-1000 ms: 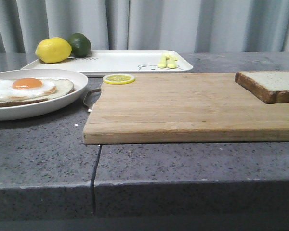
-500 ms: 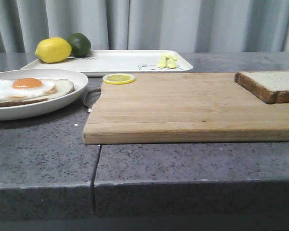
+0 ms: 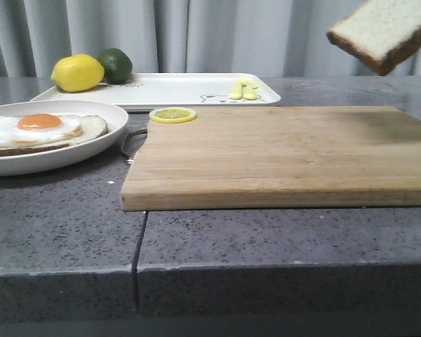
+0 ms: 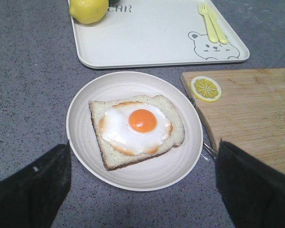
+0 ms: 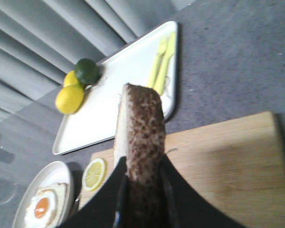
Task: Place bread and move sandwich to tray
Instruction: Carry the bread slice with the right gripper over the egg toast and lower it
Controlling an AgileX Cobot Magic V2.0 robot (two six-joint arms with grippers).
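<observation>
We see a grey desk (image 3: 63, 232) carrying everything, and we take the wooden board (image 3: 266, 154) as our landmark. Behind the board, toward its plate-side end, lies the tray (image 3: 175, 90), with a lemon (image 3: 78, 73) and a lime (image 3: 116, 64) at its far corner and a yellow fork set (image 3: 243, 88) near the bear print. Beside the board's handle end sits the plate (image 3: 91, 144), holding one slice topped with a fried egg (image 4: 135, 124); no top slice is on it yet, so the sandwich is unfinished. A lemon slice (image 3: 172, 114) rests on the board's corner nearest the tray.

The bread (image 3: 383, 31) hangs in the air above the end of the board opposite the plate, tilted. Our right hand (image 5: 141, 190) is closed on it, the fingers pinching its two faces at one edge. Our left hand (image 4: 142, 185) hovers over the plate, spread wide and holding nothing.

We judge the bread light, soft and easily crushed, so a gentle pinch near the firmer crust suits it. The plate looks stiff and smooth; we would take it by the rim, keeping it level so the egg does not slide.
</observation>
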